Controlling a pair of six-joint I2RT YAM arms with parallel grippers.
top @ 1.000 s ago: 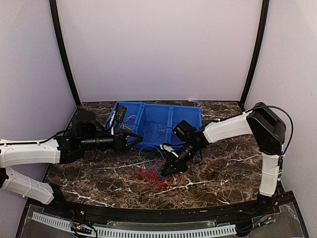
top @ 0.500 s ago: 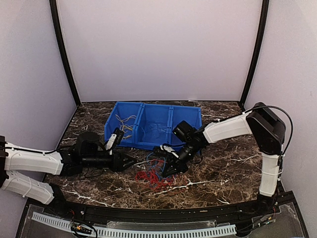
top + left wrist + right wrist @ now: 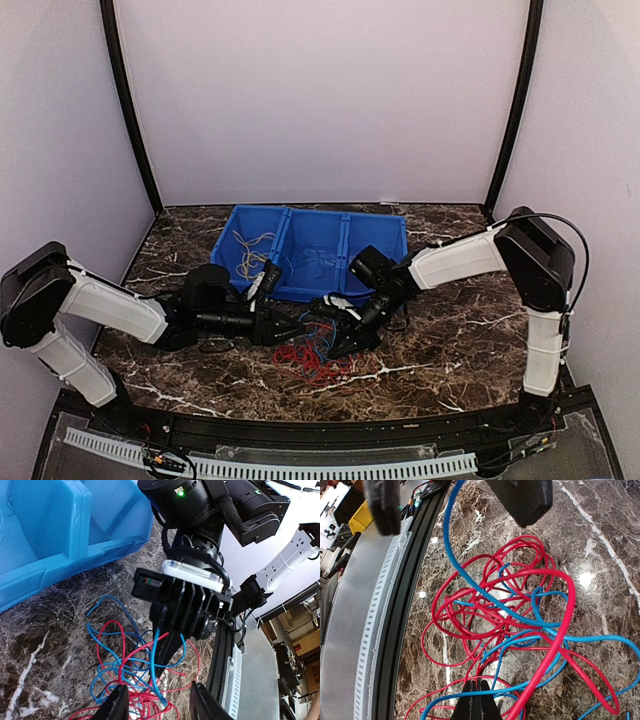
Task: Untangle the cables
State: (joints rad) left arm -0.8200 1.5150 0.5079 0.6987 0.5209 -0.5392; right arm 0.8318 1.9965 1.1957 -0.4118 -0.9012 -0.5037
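Left wrist view crops the cables (image 3: 131, 666) at bottom edge

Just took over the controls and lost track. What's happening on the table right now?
The right gripper is shut low over the tangle of red and blue cables on the marble table, and looks to be pinching a blue cable that rises out of it. The left gripper is open right beside the tangle, facing the right one, holding nothing. Some yellow cables lie in the left compartment of the blue bin behind.
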